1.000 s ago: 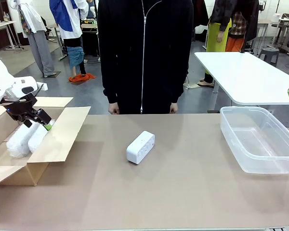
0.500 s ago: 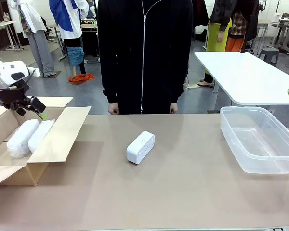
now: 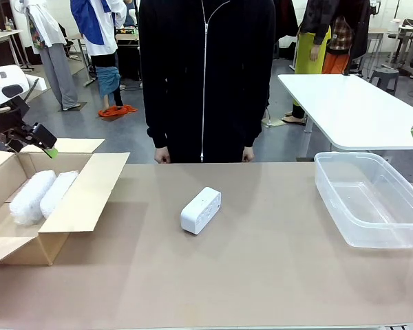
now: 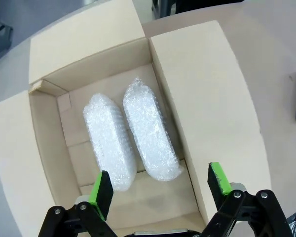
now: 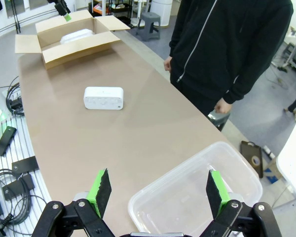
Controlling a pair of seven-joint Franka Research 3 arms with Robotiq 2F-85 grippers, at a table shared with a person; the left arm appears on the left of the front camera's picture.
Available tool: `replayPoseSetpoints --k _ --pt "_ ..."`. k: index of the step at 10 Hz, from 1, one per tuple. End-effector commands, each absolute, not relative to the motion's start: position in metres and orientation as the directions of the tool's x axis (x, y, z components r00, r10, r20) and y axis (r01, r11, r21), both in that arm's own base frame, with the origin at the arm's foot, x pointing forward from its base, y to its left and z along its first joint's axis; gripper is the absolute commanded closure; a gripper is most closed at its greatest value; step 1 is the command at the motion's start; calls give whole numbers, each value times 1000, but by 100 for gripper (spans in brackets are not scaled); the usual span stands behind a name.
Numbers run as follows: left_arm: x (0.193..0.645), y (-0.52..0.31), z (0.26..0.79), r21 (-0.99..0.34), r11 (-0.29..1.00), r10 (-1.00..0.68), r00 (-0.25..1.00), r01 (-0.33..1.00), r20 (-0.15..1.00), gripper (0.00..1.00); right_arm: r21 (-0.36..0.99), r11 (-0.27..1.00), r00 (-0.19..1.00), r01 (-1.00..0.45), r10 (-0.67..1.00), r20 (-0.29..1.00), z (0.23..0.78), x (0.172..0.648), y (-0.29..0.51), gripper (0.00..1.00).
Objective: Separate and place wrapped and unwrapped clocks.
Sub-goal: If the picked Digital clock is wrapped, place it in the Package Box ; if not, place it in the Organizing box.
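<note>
Two wrapped clocks [image 3: 31,196] [image 3: 59,192], whitish bubble-wrap bundles, lie side by side in the open cardboard box [image 3: 82,199] at the table's left. From the left wrist they show as two bundles [image 4: 110,148] [image 4: 150,133] on the box floor. My left gripper [image 3: 33,144] hangs open and empty above the box's far edge, its jaws [image 4: 160,186] wide over the bundles. The unwrapped clock [image 3: 200,210], bare white plastic, lies mid-table, also seen as a white block [image 5: 103,98]. My right gripper [image 5: 158,191] is open and empty above the clear tub [image 5: 187,192].
A clear plastic tub [image 3: 372,203] stands empty at the table's right. A person in a black zip jacket [image 3: 206,75] stands at the far edge, hands down. The box's flaps [image 4: 202,98] lie spread open. Bare tabletop surrounds the white clock.
My left gripper has risen up and to the left, away from the wrapped clocks in the box, still open. The clocks and tub have not moved.
</note>
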State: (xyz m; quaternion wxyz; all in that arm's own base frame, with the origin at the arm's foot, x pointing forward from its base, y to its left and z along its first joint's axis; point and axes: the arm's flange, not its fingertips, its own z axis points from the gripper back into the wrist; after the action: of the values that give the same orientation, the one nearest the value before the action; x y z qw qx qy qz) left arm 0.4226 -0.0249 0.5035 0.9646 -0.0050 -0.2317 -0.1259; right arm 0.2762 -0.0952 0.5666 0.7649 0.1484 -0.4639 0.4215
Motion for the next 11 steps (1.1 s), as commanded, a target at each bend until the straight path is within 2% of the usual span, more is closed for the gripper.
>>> replayPoseSetpoints --k 1,3,4,11 --pt "408 -31 505 78 973 -229 861 217 454 0 -161 584 194 -795 496 846 566 279 -95 0" --pt "407 -33 507 95 977 -213 857 190 469 0 -161 584 194 -795 496 846 566 279 -95 0" --pt "413 -31 510 58 967 -247 852 249 462 0 -161 584 194 -795 496 846 566 279 -95 0" --pt "413 -31 510 58 967 -247 852 249 462 0 -161 584 194 -795 496 846 566 279 -95 0"
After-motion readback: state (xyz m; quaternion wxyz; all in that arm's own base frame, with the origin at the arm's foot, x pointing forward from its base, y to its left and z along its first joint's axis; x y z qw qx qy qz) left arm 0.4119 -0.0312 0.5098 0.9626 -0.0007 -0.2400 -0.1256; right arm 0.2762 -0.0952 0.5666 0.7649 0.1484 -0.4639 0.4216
